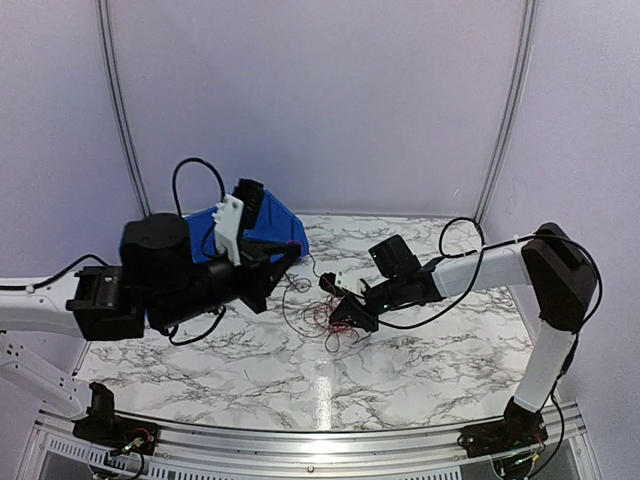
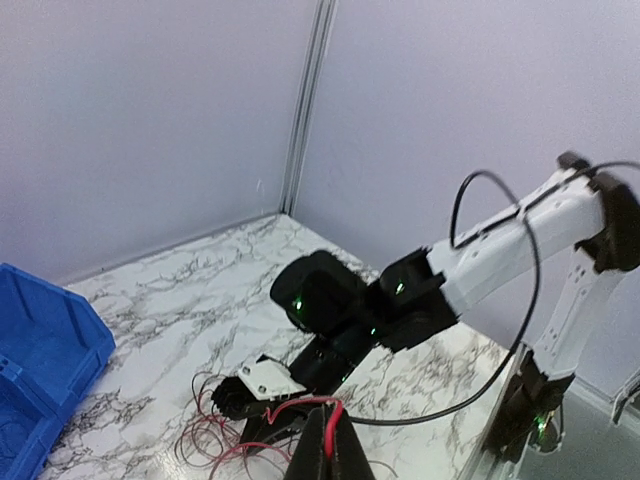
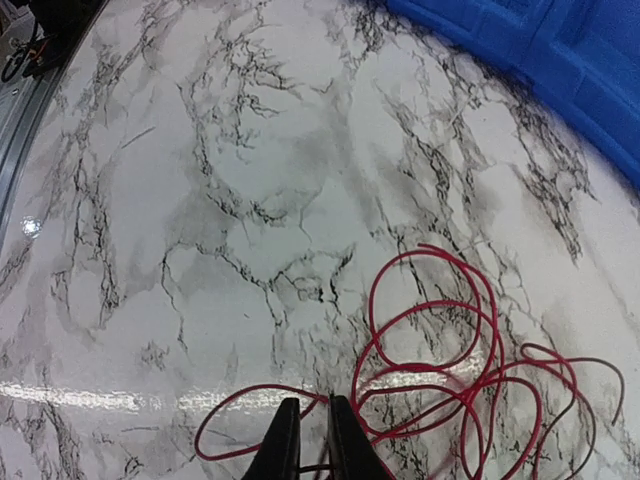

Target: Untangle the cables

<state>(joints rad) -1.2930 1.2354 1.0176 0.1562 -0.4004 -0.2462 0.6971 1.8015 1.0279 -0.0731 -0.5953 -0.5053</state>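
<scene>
The cables [image 1: 318, 320] lie as a small tangle of thin red and dark loops on the marble table [image 1: 420, 370], between the two grippers. My left gripper [image 1: 292, 254] is raised above the table and shut on one red strand [image 2: 334, 415], which runs down to the pile [image 2: 205, 437]. In the left wrist view its fingers [image 2: 318, 455] press together on that strand. My right gripper [image 1: 340, 312] is down at the tangle. Its jaws [image 3: 312, 440] stand almost together with a red strand of the loops [image 3: 470, 350] crossing the narrow gap.
A blue bin [image 1: 285, 225] stands at the back left of the table, behind my left arm, and shows in both wrist views [image 2: 40, 350] [image 3: 560, 60]. The right arm's black cord [image 2: 500, 330] arcs over the table. Pale walls close the back and sides.
</scene>
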